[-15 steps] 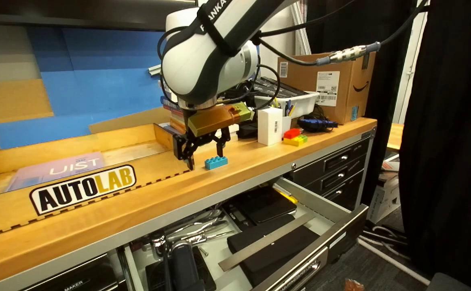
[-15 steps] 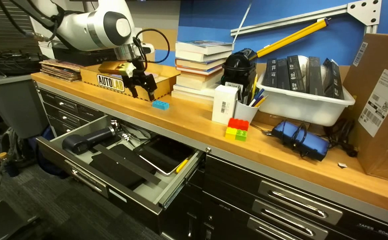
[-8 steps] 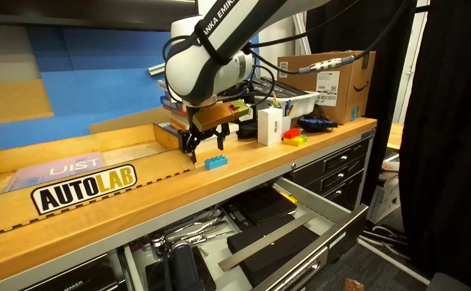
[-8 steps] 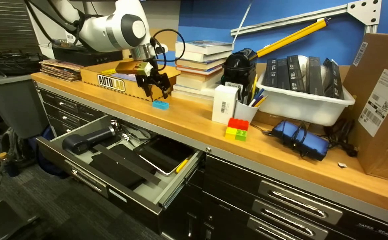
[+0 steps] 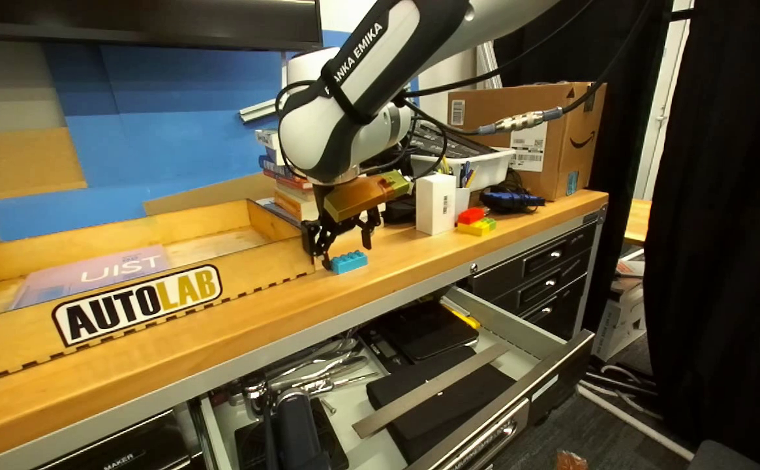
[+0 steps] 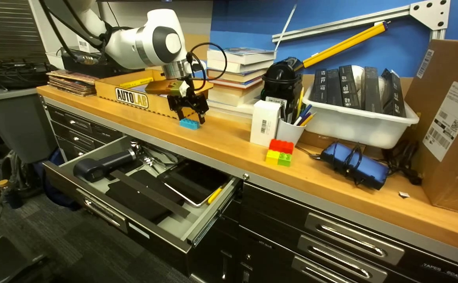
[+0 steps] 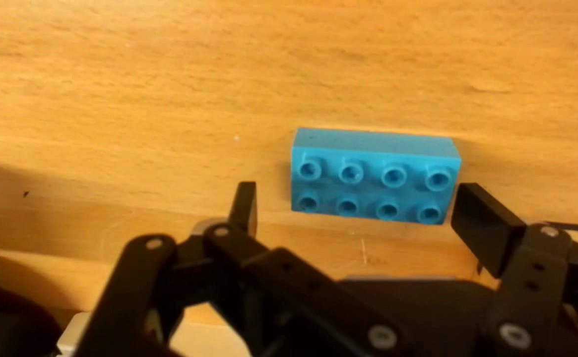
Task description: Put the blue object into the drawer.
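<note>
Your fingers [image 7: 487, 223] are wide apart, likely so the block [image 7: 373, 186] fits between; the drawer [image 6: 160, 245] sits open, likely to take it.

Worktop [image 6: 229, 137] carries a mixed row

A blue block [image 7: 375, 176] lies near the corner of a wooden tray [image 5: 262, 267]. Along from it sit piled books [image 6: 236, 88], a white carton [image 6: 263, 124], a cup [image 6: 290, 132], toy bricks [image 6: 280, 151], a cord-wrapped gadget [image 6: 368, 169], a small scrap [image 6: 403, 195] and a cardboard box [image 6: 449, 173].
</note>
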You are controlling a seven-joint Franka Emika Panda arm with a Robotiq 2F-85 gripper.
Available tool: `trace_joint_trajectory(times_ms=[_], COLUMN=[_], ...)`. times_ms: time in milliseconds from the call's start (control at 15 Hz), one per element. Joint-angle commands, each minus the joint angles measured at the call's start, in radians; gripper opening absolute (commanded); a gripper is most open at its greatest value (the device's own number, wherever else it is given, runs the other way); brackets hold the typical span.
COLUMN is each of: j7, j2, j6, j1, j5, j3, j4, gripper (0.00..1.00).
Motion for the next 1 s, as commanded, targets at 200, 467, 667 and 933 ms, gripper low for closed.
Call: trace_joint_trajectory(times_ms=[200, 467, 667, 933], j7=[-0.072, -0.103, -0.104, -0.11], j2=[0.006, -0.042, -0.092, -0.184], j6=[-0.055, -0.127, -0.201, -0.233], j1=[-0.002, -0.01, -0.017, -0.053], j5=[0.051, 0.076, 0.067, 0.079], j3=[0.006, 0.01, -0.003, -0.011], j4=[0.028, -0.011, -0.077, -0.215], gripper=[0.58, 0.47, 0.47, 0.47])
